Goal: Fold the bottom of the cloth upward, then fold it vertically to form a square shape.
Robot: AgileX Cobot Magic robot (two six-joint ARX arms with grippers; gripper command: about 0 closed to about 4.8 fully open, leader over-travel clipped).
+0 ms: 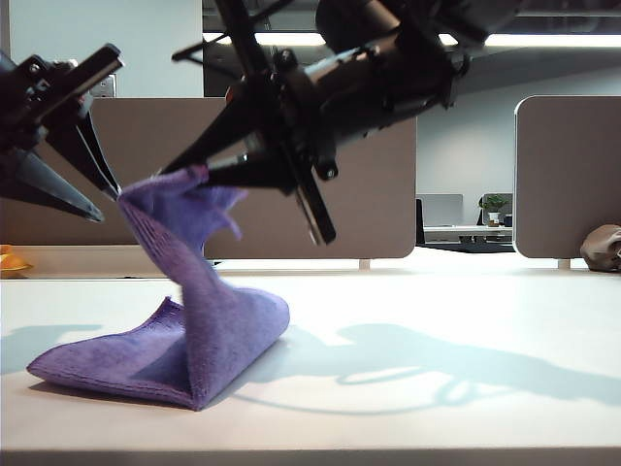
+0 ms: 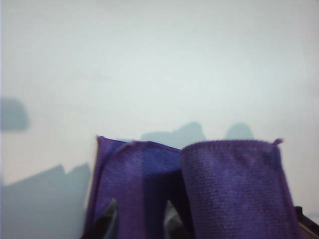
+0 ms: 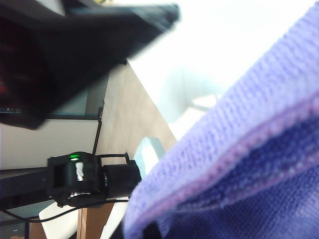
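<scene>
On the white table point(image 1: 466, 320), mid-fold: purple microfiber cloth point(image 1: 194, 330) partly flat at left-centre, already doubled along the near edge, with one end hauled up off the surface into a twisted column.

Above it, right arm reaching across the middle. Right gripper point(image 1: 199, 173) clamped shut on the cloth's raised top edge, holding it high so the lifted part can swing over the flat part. Right wrist view filled by hem and pile right against the lens, consistent with a pinch at the edge.

Up at far left, left gripper point(image 1: 109, 199) with dark fingers partly open, tips just beside the raised corner. Cannot tell if touching. Left wrist view: fingertips point(image 2: 107, 219) apart, cloth draped between and past them, no clear pinch. Probably just letting go or lining up for a second corner grab, so the edge stays level.

Against the far divider at right, small brownish-grey lump point(image 1: 602, 248), well apart, irrelevant.

Risk: single-point hold leaves the edge twisted, likely a skewed fold.
</scene>
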